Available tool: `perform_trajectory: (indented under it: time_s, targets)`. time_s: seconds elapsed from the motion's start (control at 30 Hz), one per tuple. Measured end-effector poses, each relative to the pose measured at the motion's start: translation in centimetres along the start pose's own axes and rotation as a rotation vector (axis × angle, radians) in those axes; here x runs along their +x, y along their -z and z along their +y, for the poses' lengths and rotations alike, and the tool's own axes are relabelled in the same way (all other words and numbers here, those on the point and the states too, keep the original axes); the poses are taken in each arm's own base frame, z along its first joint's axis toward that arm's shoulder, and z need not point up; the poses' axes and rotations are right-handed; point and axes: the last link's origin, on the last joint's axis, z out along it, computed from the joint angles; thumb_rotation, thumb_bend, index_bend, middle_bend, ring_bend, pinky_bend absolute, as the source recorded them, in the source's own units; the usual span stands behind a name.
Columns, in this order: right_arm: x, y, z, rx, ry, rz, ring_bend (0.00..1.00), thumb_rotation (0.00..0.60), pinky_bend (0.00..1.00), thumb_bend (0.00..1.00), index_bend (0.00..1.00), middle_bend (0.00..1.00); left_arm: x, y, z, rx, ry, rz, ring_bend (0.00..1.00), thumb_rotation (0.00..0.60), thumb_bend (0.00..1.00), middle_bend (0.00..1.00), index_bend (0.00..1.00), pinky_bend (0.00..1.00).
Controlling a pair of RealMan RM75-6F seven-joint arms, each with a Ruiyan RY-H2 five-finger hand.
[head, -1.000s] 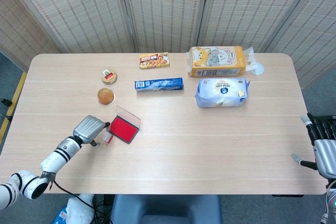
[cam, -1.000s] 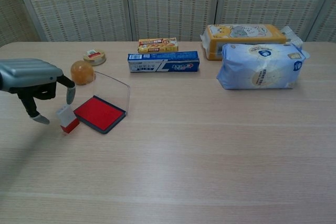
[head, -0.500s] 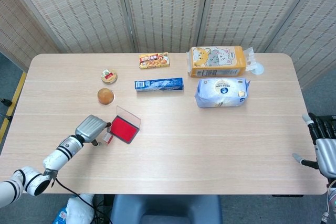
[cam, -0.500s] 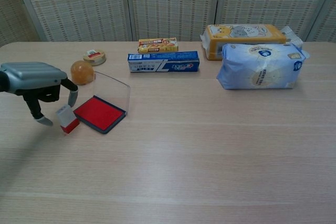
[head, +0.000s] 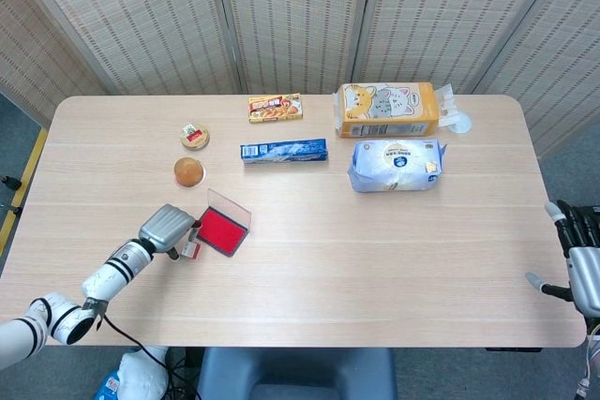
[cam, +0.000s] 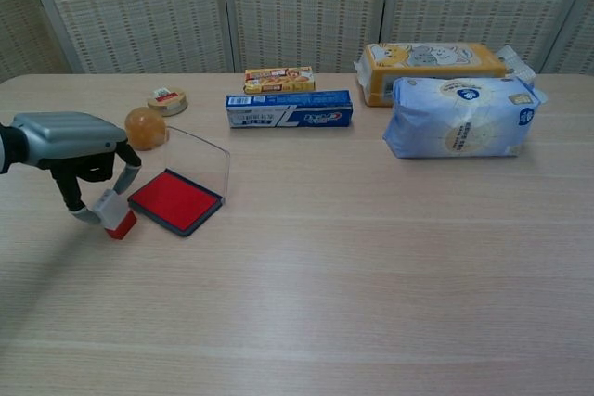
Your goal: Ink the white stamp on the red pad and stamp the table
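The white stamp [cam: 112, 211] with a red base stands tilted on the table, just left of the red ink pad [cam: 174, 199]. My left hand [cam: 71, 142] is over it, and its thumb and a finger pinch the stamp's sides. In the head view the stamp [head: 191, 249] is partly hidden under the left hand [head: 167, 229], beside the pad [head: 221, 229]. The pad's clear lid [cam: 200, 160] stands open at its far side. My right hand [head: 583, 264] hangs off the table's right edge with fingers apart, holding nothing.
An orange ball [cam: 146, 127] and a small round tin [cam: 167, 99] lie behind the pad. A blue toothpaste box [cam: 289, 110], a yellow snack box [cam: 278, 79], an orange cat-print pack [cam: 434, 66] and a blue-white bag [cam: 459, 118] line the far side.
My left hand has dropped and moved right onto the stamp, and its fingers have closed on it. The stamp now leans. The right hand has barely shifted.
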Motion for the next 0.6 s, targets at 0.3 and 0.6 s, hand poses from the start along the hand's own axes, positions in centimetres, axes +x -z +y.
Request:
perform_trajectory:
  time_s: [0.3,0.6]
  targets:
    - [-0.1,-0.1,0.0,-0.002,0.004,-0.001,0.00,0.600,0.00,0.10,0.00,0.00,0.2,0.2,0.1,-0.004,0.010,0.001,0.95,0.600,0.22,1.00,0.67,0.94]
    - [-0.1,-0.4,0.1,-0.011,0.006,-0.007,0.00,0.600,0.00,0.10,0.00,0.00,1.4,1.0,-0.2,0.002,0.057,-0.004,0.95,0.600,0.27,1.00,0.69,0.94]
